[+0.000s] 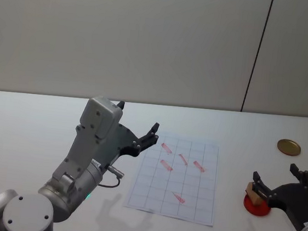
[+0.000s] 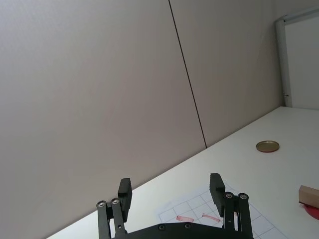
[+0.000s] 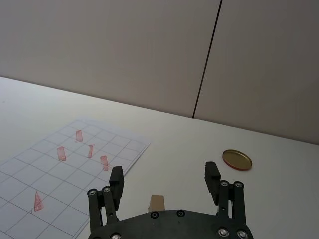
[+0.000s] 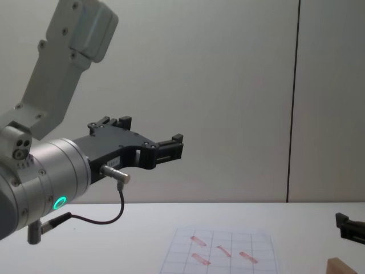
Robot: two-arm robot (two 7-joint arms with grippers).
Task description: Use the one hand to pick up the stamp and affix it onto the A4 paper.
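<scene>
The stamp (image 1: 254,193), a small light-tan wooden block, stands on a red ink pad (image 1: 258,209) at the right of the table. My right gripper (image 1: 274,172) hovers open just over it, and in the right wrist view the stamp (image 3: 157,202) shows between the spread fingers of the right gripper (image 3: 164,178), untouched. The A4 paper (image 1: 171,192) lies flat mid-table, gridded, with several reddish stamped marks. My left gripper (image 1: 137,117) is raised above the sheet's left edge, open and holding nothing.
A round golden-brown disc (image 1: 289,147) lies at the far right, behind the ink pad. The white table (image 1: 31,130) runs back to a grey wall. A thin cable hangs under the left wrist.
</scene>
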